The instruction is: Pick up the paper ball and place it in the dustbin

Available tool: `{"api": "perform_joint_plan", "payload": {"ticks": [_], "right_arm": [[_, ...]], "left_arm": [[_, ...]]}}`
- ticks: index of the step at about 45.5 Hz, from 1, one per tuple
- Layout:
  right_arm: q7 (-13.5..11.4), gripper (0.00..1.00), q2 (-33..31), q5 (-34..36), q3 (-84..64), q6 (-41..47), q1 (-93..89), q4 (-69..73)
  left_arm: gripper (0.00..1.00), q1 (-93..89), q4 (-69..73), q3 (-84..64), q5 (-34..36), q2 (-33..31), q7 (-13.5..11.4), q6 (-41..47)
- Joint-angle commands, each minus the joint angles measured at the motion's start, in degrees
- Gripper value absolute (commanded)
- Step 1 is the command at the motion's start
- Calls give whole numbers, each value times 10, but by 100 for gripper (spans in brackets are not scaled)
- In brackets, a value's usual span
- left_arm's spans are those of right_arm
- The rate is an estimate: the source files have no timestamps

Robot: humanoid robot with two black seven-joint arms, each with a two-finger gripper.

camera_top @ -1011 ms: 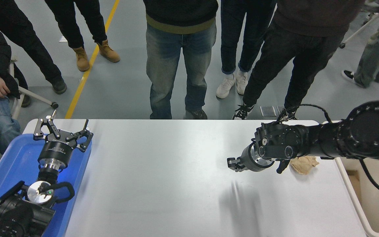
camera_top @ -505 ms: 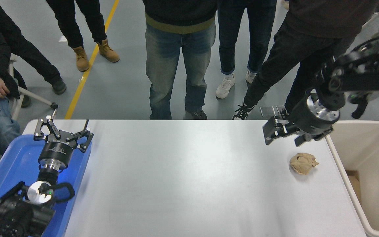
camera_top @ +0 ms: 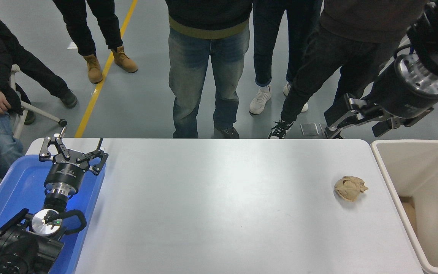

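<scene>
Two grippers in view: right gripper [camera_top: 350, 114] hangs high at the upper right, above the table's [camera_top: 211, 198] far right corner, fingers spread, nothing in them. Paper ball [camera_top: 350, 188] lies on the table below it, well apart from the gripper, near the right edge, just beside the dustbin [camera_top: 388, 167]. Left gripper [camera_top: 73, 149] sits parked lower left w/ fingers open, over the blue tray [camera_top: 17, 186]. People's legs [camera_top: 207, 76] line the far side.
</scene>
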Motion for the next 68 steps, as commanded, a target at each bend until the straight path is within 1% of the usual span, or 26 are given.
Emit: {"api": "perform_joint_plan", "payload": {"ticks": [1,4,6,13,17,22,28,37,42,50,57,68], "right_arm": [[-1,100,-16,-72,-38,5,-1,-13],[0,100,-38,-116,-50,0,-23,-27],[0,100,-51,-143,-53,-18,-43,-37],[1,100,-92,-219,-51,-122,-149,-85],[2,100,-104,-241,-48,-179,-218,-122],[4,100,-107,-244,-23,-228,-314,-172],[4,100,-107,-236,51,-239,-417,-201],[4,100,-75,-235,183,-280,-596,-296],[4,100,-61,-233,215,-306,-640,-329],[4,100,-17,-236,277,-346,-730,-390],[4,100,19,-235,288,-398,-784,-457],[4,100,35,-236,341,-410,-821,-476]], "left_arm": [[99,0,0,0,-1,0,0,0],[99,0,0,0,-1,0,0,0],[99,0,0,0,-1,0,0,0],[99,0,0,0,-1,0,0,0],[99,0,0,-1,-1,0,0,0],[99,0,0,-1,-1,0,-1,0],[99,0,0,0,-1,0,0,0],[99,0,0,0,0,0,0,0],[99,0,0,0,0,0,0,0],[99,0,0,0,0,0,0,0],[99,0,0,0,0,0,0,0],[99,0,0,0,0,0,0,0]]}}
